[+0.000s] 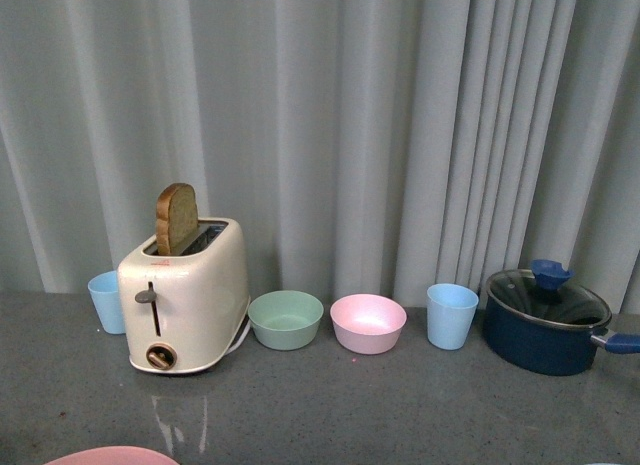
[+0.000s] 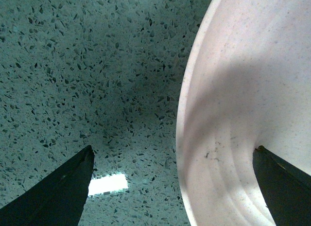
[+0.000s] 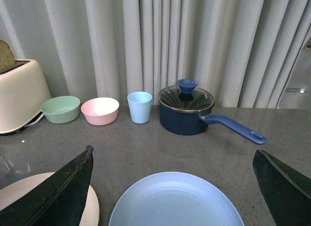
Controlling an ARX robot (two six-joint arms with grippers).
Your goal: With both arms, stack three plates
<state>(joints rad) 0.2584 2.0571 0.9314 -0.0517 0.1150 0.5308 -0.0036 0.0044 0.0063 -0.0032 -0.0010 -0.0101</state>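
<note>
No text, label, brand, number or sign can be read in any of the 3 views. Any marking around the dial (image 1: pixel 160 357) on the front of the toaster (image 1: pixel 190 285) is too small to make out.
</note>
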